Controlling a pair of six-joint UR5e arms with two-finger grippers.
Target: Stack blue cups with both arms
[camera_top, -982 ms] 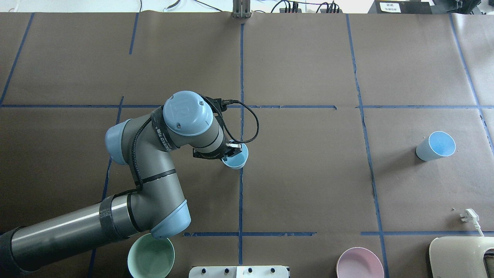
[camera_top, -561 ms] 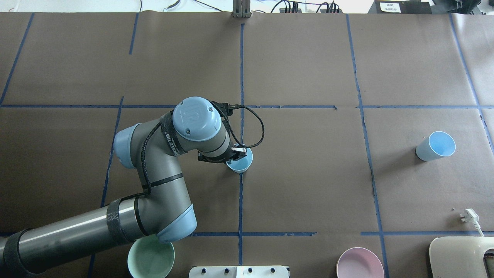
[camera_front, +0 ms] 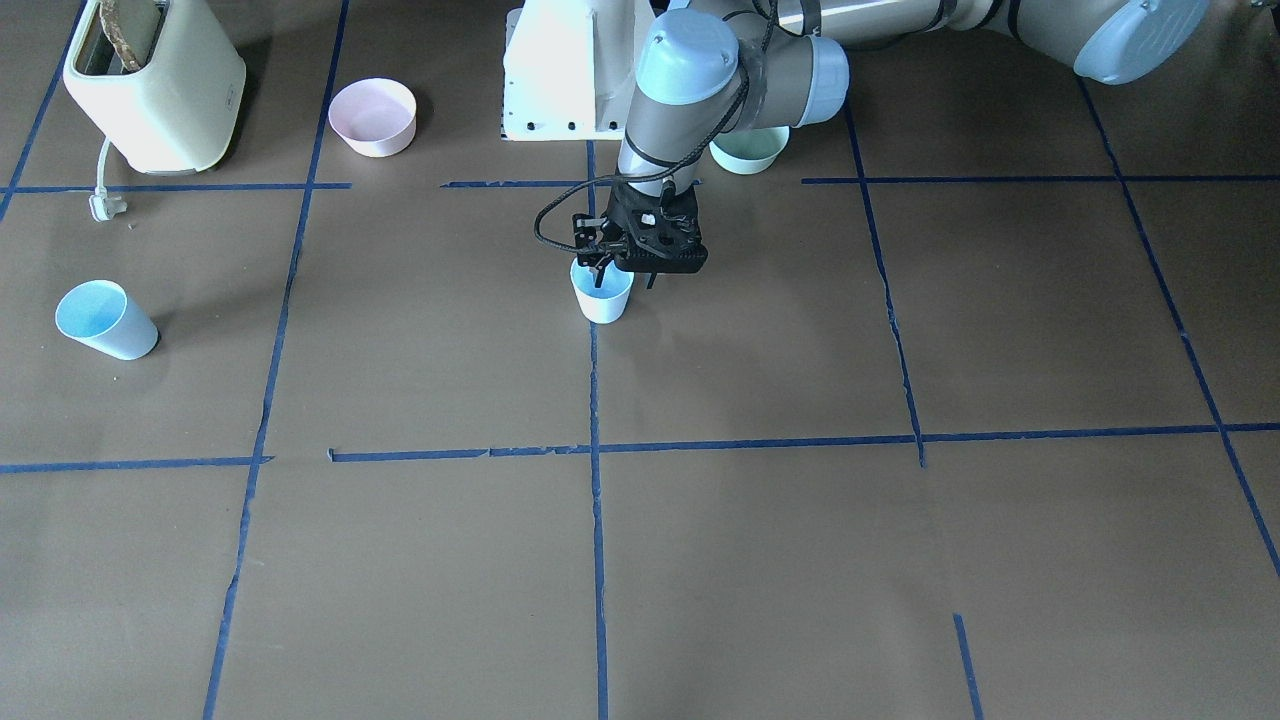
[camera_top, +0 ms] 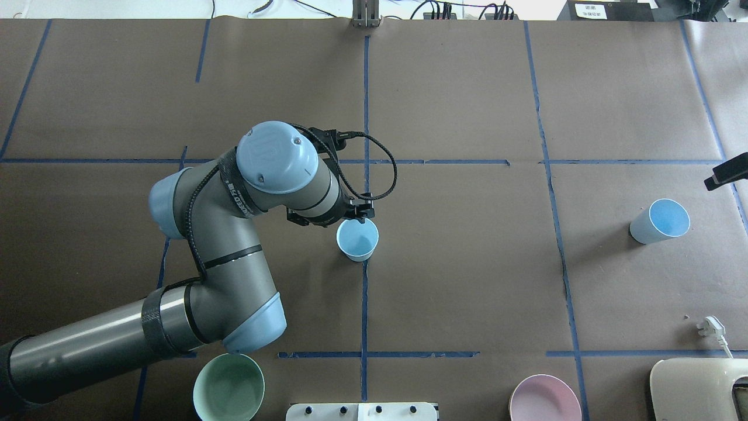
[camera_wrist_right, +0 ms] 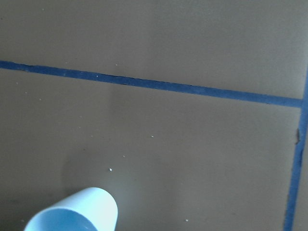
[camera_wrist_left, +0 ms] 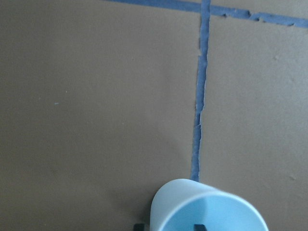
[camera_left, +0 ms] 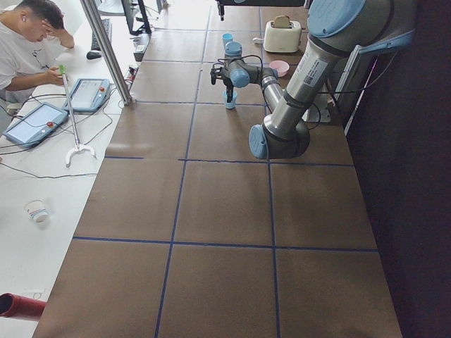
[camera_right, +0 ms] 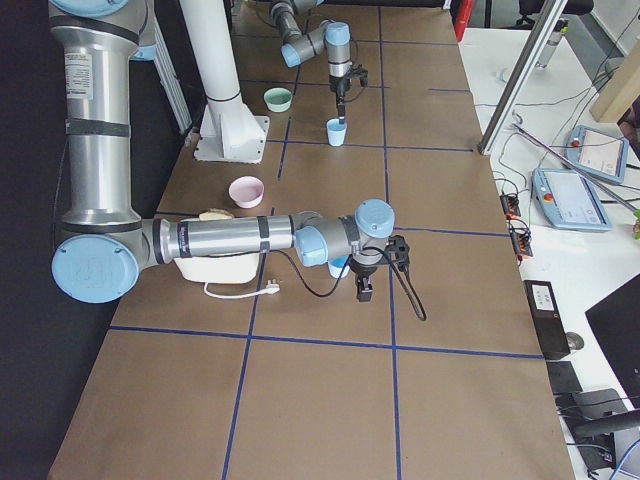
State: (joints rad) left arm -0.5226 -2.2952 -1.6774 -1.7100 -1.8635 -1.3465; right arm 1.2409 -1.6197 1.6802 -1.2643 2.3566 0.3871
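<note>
One blue cup stands upright at the table's middle on a blue tape line; it also shows in the front view and the left wrist view. My left gripper hangs over its far rim. Its fingertips straddle the cup wall with a clear gap, so it is open. The second blue cup stands at the far right, and shows in the right wrist view. My right gripper shows only as a black piece beside that cup, and I cannot tell its state.
A mint-green bowl sits under my left arm's elbow. A pink bowl, a cream toaster and its plug lie along the near edge. The white pedestal base stands at the near middle. An operator sits beyond the far side.
My left wrist first shifted right with the cup, then rose a little as the gripper opened, its fingers still at the cup's mouth. A black part of my right gripper has come in at the right edge.
</note>
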